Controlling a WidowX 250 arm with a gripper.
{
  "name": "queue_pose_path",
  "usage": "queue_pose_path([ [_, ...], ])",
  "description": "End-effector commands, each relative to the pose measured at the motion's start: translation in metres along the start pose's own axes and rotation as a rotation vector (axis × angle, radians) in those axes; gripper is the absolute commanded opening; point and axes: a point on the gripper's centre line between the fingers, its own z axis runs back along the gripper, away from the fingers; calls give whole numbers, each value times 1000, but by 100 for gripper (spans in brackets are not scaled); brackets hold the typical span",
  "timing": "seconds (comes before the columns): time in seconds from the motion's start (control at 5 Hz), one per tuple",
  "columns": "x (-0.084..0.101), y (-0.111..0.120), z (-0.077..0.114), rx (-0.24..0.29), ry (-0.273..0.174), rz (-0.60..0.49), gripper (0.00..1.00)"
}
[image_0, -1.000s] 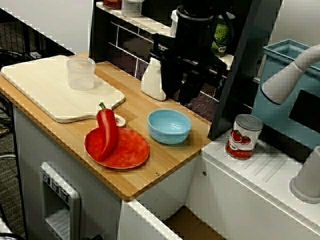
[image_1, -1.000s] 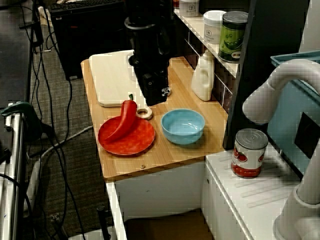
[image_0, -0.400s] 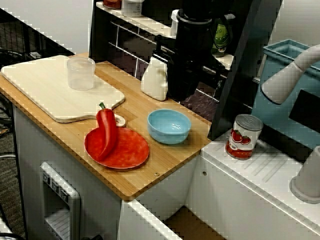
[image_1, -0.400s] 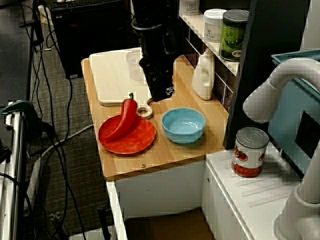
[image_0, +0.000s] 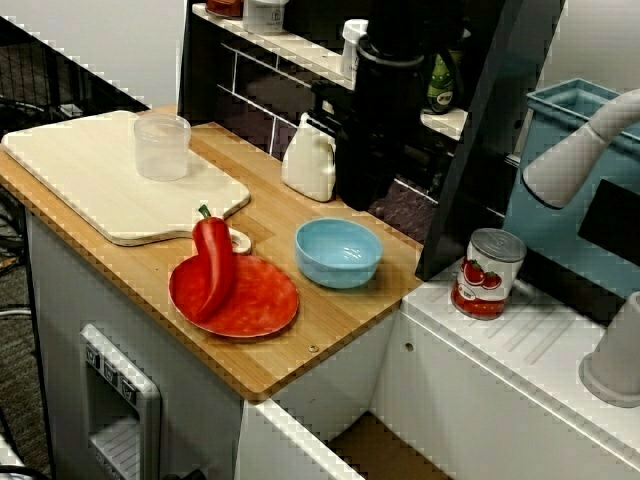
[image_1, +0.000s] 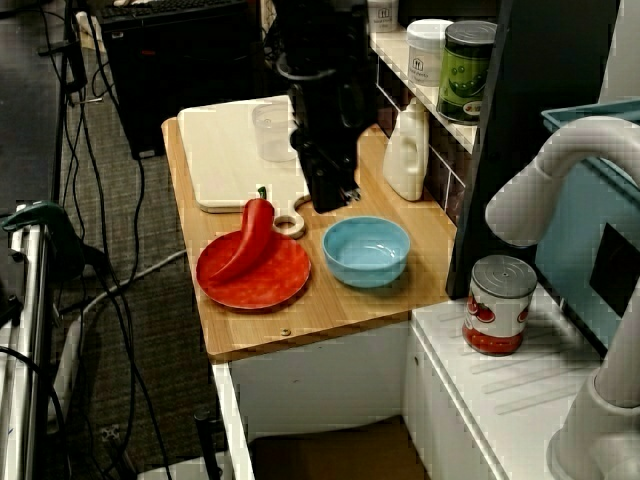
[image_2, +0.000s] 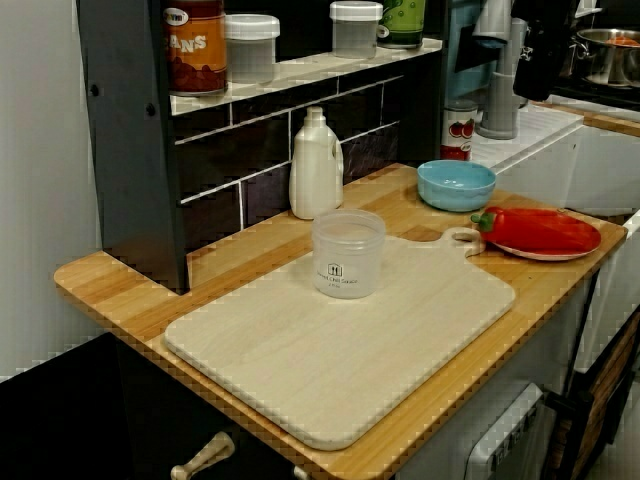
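My black gripper (image_0: 360, 196) hangs over the wooden counter (image_0: 300, 350), just right of the white bottle (image_0: 308, 160) and behind the blue bowl (image_0: 338, 252). It touches nothing that I can see. In the view from the side the gripper (image_1: 336, 196) sits between the cutting board's handle and the bowl (image_1: 366, 250). Its fingers merge into one dark mass, so their gap is unreadable. A red pepper (image_0: 213, 265) leans on a red plate (image_0: 262, 302) at the front.
A clear plastic cup (image_0: 161, 146) stands on the pale cutting board (image_0: 90, 185) at left. A tomato can (image_0: 487, 273) stands on the white surface to the right. Jars line the dark shelf (image_2: 300, 70) behind. A dark upright panel (image_0: 480, 150) closes the counter's right end.
The gripper has shifted away from the cutting board's handle toward the bottle and back shelf. Its fingers looked spread one second ago and now read as one dark column.
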Motion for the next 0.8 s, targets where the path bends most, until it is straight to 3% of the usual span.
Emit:
queue_pose_path([
  [0.0,6,14,6,3,-25,16,40],
  [0.2,-1,17,19,18,-6,56,100],
  [0.4,-13,18,36,18,1,38,100],
  [0.6,-13,18,36,18,1,38,100],
])
